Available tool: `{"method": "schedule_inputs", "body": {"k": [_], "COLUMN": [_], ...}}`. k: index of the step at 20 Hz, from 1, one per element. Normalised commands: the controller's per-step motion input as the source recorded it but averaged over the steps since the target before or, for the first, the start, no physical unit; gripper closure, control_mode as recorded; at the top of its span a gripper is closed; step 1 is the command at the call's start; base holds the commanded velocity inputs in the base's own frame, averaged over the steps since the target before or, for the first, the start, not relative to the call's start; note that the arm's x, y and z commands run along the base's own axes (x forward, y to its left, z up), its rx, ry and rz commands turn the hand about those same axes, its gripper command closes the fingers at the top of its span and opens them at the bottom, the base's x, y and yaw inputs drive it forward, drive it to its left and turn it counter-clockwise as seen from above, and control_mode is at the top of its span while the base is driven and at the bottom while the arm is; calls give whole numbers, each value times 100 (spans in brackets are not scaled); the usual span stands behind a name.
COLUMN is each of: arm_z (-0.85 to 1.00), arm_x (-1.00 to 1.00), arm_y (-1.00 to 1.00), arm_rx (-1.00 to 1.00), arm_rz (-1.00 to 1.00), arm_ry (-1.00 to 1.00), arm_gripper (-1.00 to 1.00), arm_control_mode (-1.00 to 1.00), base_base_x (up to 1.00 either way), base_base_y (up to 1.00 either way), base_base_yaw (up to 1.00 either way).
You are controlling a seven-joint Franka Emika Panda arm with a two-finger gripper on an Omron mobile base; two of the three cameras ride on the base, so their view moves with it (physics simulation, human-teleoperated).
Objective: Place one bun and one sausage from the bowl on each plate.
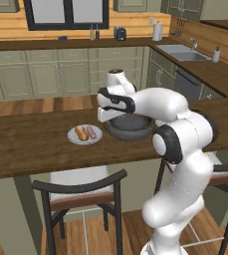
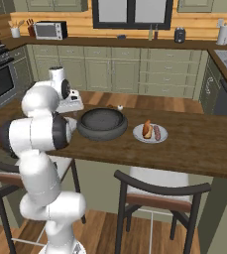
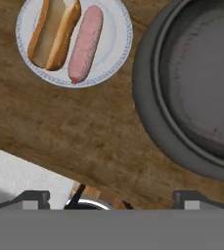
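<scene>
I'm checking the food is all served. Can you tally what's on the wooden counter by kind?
Plates: 2 in view
Buns: 2, one on each plate
Sausages: 2, one beside the bun on each plate
Bowls: 1, dark, nothing seen inside
Total: 7

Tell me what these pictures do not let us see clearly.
- Plates: never both in one picture; the arm covers the counter beside the bowl in both base views.
- Bowl: cut by the hand view's right edge.
- Counter bottles: too small to identify.
</scene>
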Motion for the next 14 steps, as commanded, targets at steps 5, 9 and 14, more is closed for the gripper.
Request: {"method": "schedule_inputs", "body": {"k": [5, 9, 14], "arm_z": [49, 95, 91], "arm_x": [-100, -94, -76], "arm_y": [-52, -16, -25], "arm_rx": [14, 7, 11], "arm_rz": [-1, -9, -16], "arm_ry": [-30, -3, 0], "arm_gripper": [-100, -100, -100], "arm_control_mode": [-100, -100, -100], "base_base_x": [0, 0, 0], "base_base_y": [0, 0, 0], "base_base_yaw": [0, 0, 0]}}
